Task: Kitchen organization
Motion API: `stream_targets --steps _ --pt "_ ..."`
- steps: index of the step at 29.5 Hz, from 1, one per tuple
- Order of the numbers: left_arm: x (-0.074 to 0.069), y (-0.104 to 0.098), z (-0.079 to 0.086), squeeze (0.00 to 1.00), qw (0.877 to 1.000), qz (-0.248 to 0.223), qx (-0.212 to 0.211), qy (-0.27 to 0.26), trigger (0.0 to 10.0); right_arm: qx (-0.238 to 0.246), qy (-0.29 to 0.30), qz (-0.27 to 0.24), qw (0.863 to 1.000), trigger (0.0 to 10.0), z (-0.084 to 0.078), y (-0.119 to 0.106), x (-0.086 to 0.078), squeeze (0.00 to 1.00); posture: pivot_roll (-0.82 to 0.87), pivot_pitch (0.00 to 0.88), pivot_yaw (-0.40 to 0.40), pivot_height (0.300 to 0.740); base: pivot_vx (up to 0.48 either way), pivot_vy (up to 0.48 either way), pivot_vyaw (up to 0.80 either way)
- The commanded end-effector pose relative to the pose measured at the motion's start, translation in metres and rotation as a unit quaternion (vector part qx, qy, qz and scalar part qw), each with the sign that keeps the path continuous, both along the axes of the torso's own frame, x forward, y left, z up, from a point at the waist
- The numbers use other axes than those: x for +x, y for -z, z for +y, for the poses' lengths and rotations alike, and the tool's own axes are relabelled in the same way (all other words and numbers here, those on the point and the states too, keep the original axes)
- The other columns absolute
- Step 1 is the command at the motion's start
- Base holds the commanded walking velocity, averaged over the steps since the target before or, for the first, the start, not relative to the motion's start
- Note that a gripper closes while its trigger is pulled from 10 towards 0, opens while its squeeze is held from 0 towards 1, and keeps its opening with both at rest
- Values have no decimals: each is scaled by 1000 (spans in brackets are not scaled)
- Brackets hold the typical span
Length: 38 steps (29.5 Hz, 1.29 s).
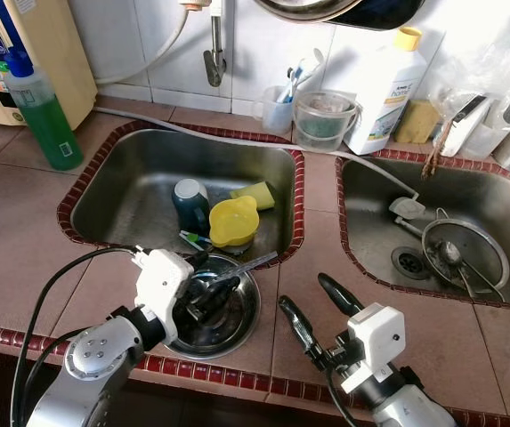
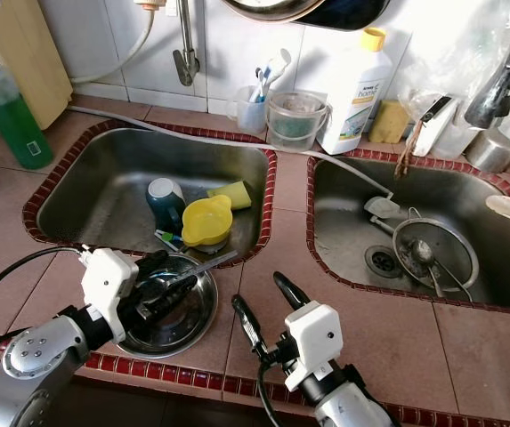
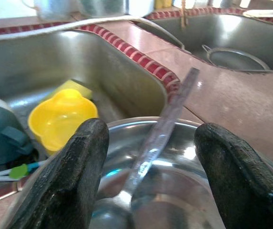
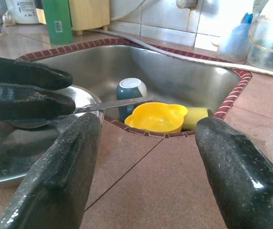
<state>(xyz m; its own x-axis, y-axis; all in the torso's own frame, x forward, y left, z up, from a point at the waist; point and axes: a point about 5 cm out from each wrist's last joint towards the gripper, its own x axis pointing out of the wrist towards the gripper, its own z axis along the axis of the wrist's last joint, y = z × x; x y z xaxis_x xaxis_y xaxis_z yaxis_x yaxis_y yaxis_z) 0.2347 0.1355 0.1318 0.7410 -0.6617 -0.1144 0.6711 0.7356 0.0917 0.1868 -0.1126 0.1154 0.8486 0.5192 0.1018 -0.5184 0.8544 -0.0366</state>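
Tiled tabletop [image 1: 23, 267] with two sinks, seen from the robot's head. A steel bowl [image 1: 237, 329] stands on the tabletop just in front of the left sink [image 1: 139, 191], and a spoon [image 1: 247, 264] lies in it, bowl end down inside and handle projecting over the rim toward about 2 o'clock, its long axis running from the left arm out toward the strip between the sinks. The left pincer [image 1: 208, 292] reaches into the steel bowl from about 8 o'clock; in its wrist view the two fingers [image 3: 67, 186] are spread wide to either side of the spoon, which runs up between them untouched, so nothing is gripped. The right pincer [image 1: 319, 313] hovers over bare tabletop at about 3 o'clock of the steel bowl, fingers also apart and empty. The left arm is clearly the nearer to the spoon. Whether the left fingertips touch the bowl's floor is hard to tell. In the left sink lie a yellow cup [image 1: 232, 220], a teal mug [image 1: 190, 203] and a sponge [image 1: 256, 193].
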Motion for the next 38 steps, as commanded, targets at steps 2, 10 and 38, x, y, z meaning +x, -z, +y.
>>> stream_targets --steps 2,10,38 --pt "-4 -6 -6 0 1000 -12 14 23 10000 -2 0 4 1000 10000 -3 0 -2 0 -158 143 -30 740 0 0 0" --pt "-7 -9 -10 0 999 -7 23 43 10000 -4 2 6 1000 10000 -3 0 -3 0 -160 152 -20 740 0 0 0" --pt "-3 5 -23 0 997 43 57 25 10000 -1 20 9 1000 10000 -4 -2 -8 0 -193 165 2 740 0 0 0"
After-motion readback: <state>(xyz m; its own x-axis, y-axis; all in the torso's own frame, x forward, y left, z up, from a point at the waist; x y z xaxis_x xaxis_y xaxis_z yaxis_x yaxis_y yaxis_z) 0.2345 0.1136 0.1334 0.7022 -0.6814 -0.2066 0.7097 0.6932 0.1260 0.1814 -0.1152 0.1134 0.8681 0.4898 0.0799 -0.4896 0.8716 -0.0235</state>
